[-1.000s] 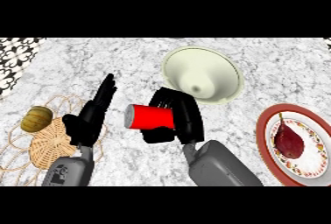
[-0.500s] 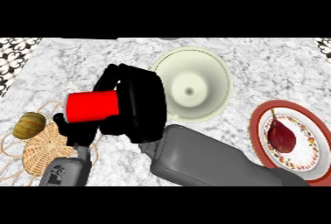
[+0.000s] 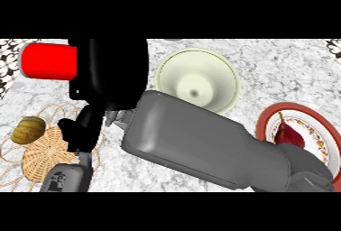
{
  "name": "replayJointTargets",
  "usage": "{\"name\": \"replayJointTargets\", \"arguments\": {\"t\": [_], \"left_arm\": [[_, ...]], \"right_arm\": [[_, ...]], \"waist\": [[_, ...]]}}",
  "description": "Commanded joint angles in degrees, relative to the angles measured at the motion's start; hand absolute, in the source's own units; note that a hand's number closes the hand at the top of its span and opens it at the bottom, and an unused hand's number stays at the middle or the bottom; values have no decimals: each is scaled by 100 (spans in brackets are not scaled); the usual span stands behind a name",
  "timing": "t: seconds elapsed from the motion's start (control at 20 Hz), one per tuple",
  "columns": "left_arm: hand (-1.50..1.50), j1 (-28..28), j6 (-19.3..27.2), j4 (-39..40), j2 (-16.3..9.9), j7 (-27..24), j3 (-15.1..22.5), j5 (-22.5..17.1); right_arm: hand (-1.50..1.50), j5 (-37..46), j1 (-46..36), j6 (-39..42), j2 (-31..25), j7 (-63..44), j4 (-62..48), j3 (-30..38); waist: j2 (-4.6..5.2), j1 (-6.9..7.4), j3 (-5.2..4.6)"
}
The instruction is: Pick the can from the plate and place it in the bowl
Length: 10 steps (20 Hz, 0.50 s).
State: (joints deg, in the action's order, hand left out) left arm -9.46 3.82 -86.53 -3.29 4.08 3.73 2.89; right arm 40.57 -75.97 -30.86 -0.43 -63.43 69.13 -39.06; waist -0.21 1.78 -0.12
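The red can (image 3: pixel 50 61) is raised close to the view at the upper left, lying sideways, with my right hand (image 3: pixel 110 67) shut on it. The hand's black bulk and the grey right forearm (image 3: pixel 206 144) fill the middle of the view. The pale green bowl (image 3: pixel 198 81) stands on the counter right of the hand, with nothing in it. At the right edge lies the red-rimmed plate (image 3: pixel 272 118), holding a dark red fruit (image 3: pixel 291 136). My left hand (image 3: pixel 78 131) shows only partly, below the right hand, at the lower left.
A wicker mat (image 3: pixel 41 154) lies at the lower left with a small brown-yellow squash (image 3: pixel 28 130) on it. The counter is grey-white marble (image 3: pixel 279 67). A dark patterned strip runs along the far left edge (image 3: pixel 6 67).
My right hand has lifted the can further up and to the left, much closer to the view. The forearm now covers more of the counter.
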Motion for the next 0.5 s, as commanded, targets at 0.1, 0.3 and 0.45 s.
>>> {"name": "replayJointTargets", "arguments": {"t": [0.1, 0.3, 0.45], "left_arm": [[0, -152, 89, -108, 33, 136, -64, -2], [0, 62, 158, -187, 93, 148, 84, 142], [0, -37, -131, -67, -217, 61, -274, -144]], "right_arm": [[150, 70, -340, 145, 41, -482, -657, 585], [150, -4, -849, 500, 42, -522, -1483, 772], [150, 128, -439, 431, -63, 1, -1980, 848]], "waist": [[14, -111, 8], [15, -47, 4], [38, -94, 5]]}}
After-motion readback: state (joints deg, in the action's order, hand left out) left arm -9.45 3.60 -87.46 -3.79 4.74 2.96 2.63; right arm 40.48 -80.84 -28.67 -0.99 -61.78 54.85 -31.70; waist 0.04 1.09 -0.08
